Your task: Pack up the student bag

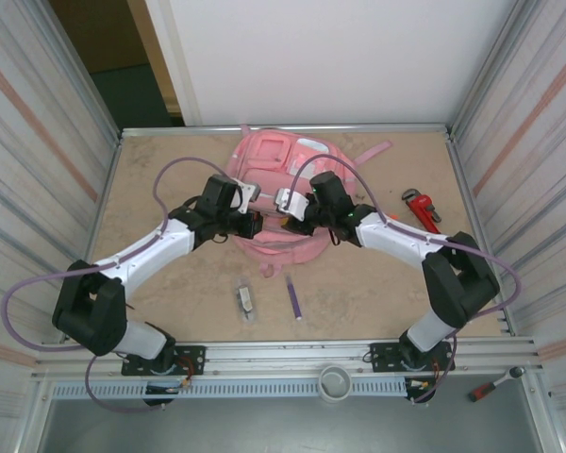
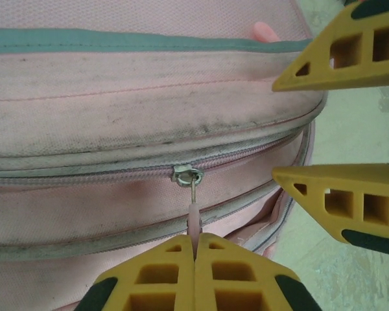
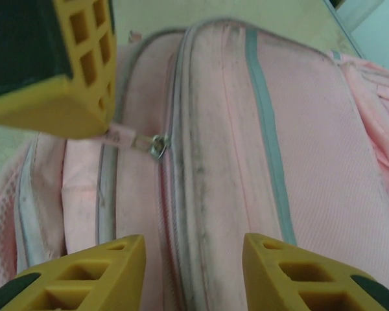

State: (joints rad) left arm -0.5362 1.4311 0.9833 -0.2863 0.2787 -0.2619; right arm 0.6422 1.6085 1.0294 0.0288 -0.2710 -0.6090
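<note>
The large pink fabric backpack (image 1: pixel 283 189) is seen lying flat on the far middle of the tan, mottled tabletop (image 1: pixel 170 283), and both arms are reached in over its near edge. The left gripper (image 2: pixel 194 243) is closed, its yellow fingers pressed together on the thin pink pull tab (image 2: pixel 193 217) of a zip. The small metal slider (image 2: pixel 187 175) is found directly ahead of those fingertips, just beyond them, with the tab stretched between the two. The zip line (image 2: pixel 84 173) is laid crosswise to the left gripper, along the curved side of the backpack. A draw is therefore judged to have to go sideways along that line rather than straight back. Whether the teeth are parted on either side of the slider cannot be told.

The right gripper (image 3: pixel 193 243) is held with its fingers apart, and nothing is gripped between them; the backpack's seam lies below the gap. It is placed just beside the left gripper, on the slider's right by the robot's own reckoning. Both are near, but only the left is attached to the zip, so the right is judged free for pinning the fabric.

Bare table is seen around the backpack. A purple pen (image 1: pixel 292 295) and a small grey oblong object (image 1: pixel 246 300) lie well apart from it on the near side, and a red pipe wrench (image 1: pixel 422 208) lies toward the right edge. The soft fabric is expected to bunch and follow the pull unless braced.
</note>
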